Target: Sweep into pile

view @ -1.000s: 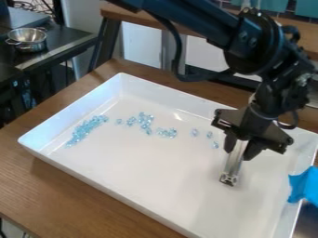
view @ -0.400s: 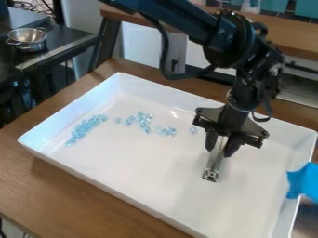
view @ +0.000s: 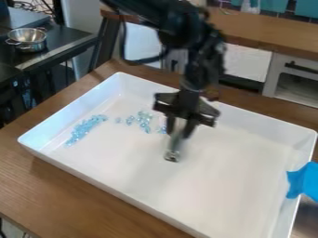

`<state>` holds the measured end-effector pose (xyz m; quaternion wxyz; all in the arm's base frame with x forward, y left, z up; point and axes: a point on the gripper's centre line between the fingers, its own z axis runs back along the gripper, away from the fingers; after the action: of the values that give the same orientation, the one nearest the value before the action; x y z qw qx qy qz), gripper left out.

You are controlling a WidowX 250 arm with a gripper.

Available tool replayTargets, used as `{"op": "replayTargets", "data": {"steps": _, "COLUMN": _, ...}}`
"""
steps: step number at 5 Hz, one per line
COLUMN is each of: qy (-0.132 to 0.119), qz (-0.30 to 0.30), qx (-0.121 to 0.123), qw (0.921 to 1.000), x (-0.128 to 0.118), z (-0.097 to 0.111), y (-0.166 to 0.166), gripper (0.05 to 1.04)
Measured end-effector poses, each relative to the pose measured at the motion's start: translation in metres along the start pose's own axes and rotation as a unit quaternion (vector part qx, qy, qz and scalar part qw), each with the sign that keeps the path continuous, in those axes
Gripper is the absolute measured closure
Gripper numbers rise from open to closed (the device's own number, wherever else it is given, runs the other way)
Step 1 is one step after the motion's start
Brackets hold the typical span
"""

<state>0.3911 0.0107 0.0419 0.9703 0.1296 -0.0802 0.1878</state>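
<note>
Blue beads (view: pixel 84 129) lie loose in the white tray (view: pixel 236 174), which rests on the wooden counter (view: pixel 68 186). Blue material (view: pixel 302 180) hangs over the tray's right wall. Farther in, the tool (view: pixel 178 132) points down, its fingers closed about a metal bar (view: pixel 173 154); floor contact cannot be determined. Beads extend from beside the tool to a denser band at left. Beyond, a metal pot (view: pixel 29 40) stands on a dark table (view: pixel 69 36).

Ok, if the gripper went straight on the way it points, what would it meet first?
The white tray's floor, most likely: the gripper points down, and the metal bar it holds would land first, unless that is touching now; depth is unclear.
</note>
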Motion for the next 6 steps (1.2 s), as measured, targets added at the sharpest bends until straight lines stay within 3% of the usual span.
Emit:
{"op": "replayTargets", "data": {"steps": 1, "qy": -0.001, "qz": 0.016, "qx": 0.024, "qw": 0.9996, "x": 0.004, "z": -0.008, "y": 0.042, "gripper": 0.735}}
{"op": "replayTargets", "data": {"steps": 2, "qy": -0.044, "qz": 0.032, "qx": 0.106, "qw": 0.9929, "x": 0.003, "z": -0.015, "y": 0.079, "gripper": 0.735}}
{"op": "replayTargets", "data": {"steps": 3, "qy": -0.090, "qz": 0.025, "qx": 0.162, "qw": 0.9825, "x": 0.002, "z": -0.019, "y": 0.102, "gripper": 0.735}}
{"op": "replayTargets", "data": {"steps": 4, "qy": -0.119, "qz": 0.015, "qx": 0.176, "qw": 0.9770, "x": 0.003, "z": -0.019, "y": 0.110, "gripper": 0.735}}
{"op": "replayTargets", "data": {"steps": 5, "qy": -0.128, "qz": 0.041, "qx": 0.115, "qw": 0.9842, "x": 0.006, "z": 0.003, "y": 0.102, "gripper": 0.735}}
{"op": "replayTargets", "data": {"steps": 6, "qy": -0.142, "qz": 0.068, "qx": 0.055, "qw": 0.9860, "x": 0.012, "z": 0.033, "y": 0.085, "gripper": 0.735}}
